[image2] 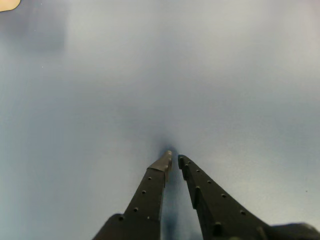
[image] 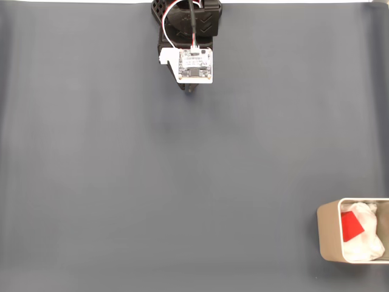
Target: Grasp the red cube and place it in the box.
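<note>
The red cube (image: 351, 227) lies inside the beige box (image: 328, 234) at the bottom right of the fixed view, resting on white lumpy padding (image: 368, 240). Far from it, at the top centre of that view, the arm is folded back with the gripper (image: 191, 89) pointing down at the grey mat. In the wrist view the gripper (image2: 175, 159) has its two black fingers (image2: 150, 195) drawn together at the tips, shut with nothing between them. A beige corner of the box (image2: 7, 4) peeks in at the top left of the wrist view.
A plain dark grey mat (image: 182, 182) covers the whole table. A white circuit board (image: 196, 65) with red and white wires sits on top of the arm. The box is cut off by the right edge of the fixed view.
</note>
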You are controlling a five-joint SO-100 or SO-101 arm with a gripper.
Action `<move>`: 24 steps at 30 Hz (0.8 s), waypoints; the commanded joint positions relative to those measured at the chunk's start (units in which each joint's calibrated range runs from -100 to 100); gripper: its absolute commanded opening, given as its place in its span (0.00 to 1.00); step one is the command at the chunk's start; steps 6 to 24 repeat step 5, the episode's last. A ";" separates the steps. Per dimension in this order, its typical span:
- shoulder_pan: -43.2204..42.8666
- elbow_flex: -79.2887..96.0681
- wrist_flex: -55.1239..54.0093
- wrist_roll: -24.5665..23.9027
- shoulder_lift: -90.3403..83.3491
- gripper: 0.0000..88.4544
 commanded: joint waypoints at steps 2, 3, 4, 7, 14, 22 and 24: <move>-0.01 0.45 1.28 0.29 -0.17 0.02; -0.01 0.45 1.28 0.29 -0.17 0.02; -0.01 0.45 1.28 0.29 -0.17 0.02; -0.01 0.45 1.28 0.29 -0.17 0.02; -0.01 0.45 1.28 0.29 -0.17 0.02; -0.01 0.45 1.28 0.29 -0.17 0.02; -0.01 0.45 1.28 0.29 -0.17 0.02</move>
